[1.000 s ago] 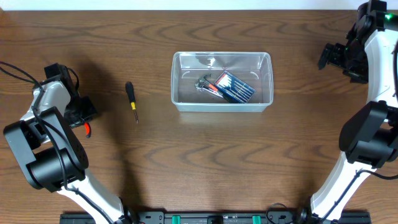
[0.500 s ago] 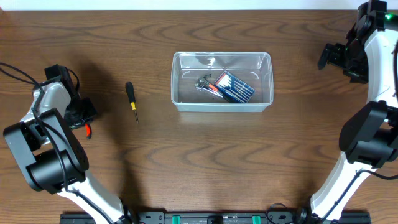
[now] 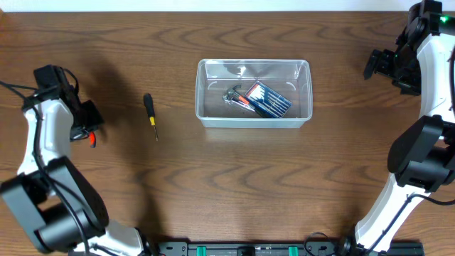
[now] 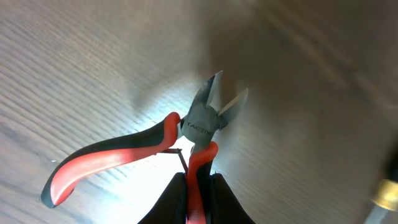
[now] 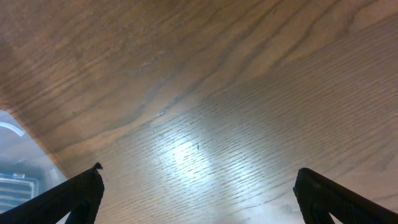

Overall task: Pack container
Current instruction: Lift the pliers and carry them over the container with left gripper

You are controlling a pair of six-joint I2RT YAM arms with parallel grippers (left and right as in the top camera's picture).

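Between the left gripper fingers, one cutters handle is pinched. Rightward of it, beyond an unpacked screwdriver, the container is found, partly packed. The right gripper is spread, empty.

a dark brown wooden table with wavy grain bears a slim black-handled screwdriver with a yellow collar, left of centre. farther left, red-and-black-handled steel cutters show parted blades.
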